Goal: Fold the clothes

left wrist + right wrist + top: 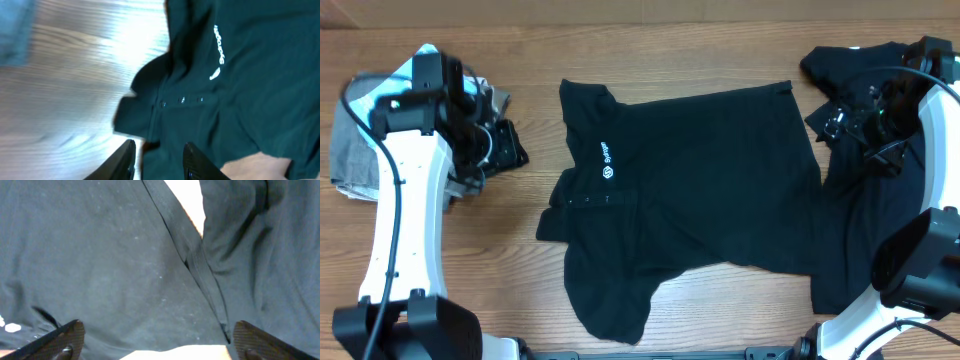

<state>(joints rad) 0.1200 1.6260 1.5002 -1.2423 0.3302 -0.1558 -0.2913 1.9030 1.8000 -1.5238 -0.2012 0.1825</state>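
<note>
The white left arm (405,200) rises closest to the overhead lens, its base cut off at the near edge. It partly hides a grey folded garment (355,160) at the far left of the wooden table (520,260). A pale blue patch (365,92) peeks out beside the arm, too covered to identify. The left gripper (505,145) hangs over bare wood just left of the shirt. In its wrist view its fingers (125,160) stand moderately apart with nothing between them, above a blurred collar and button placket. The black polo shirt (700,190) lies spread face up mid-table, collar to the left, its white chest logo (607,160) legible as text with a round icon. The sleeve on the near side is rumpled. To the right a second black garment (860,250) lies touching or overlapping the polo; where one ends cannot be told. The right gripper (842,122) is nearly lost against this dark cloth from above. Its wrist view shows the fingers (65,337) spread wide at the frame corners, empty, over black fabric and a hem band, with a bright sliver of table between two pieces.
</note>
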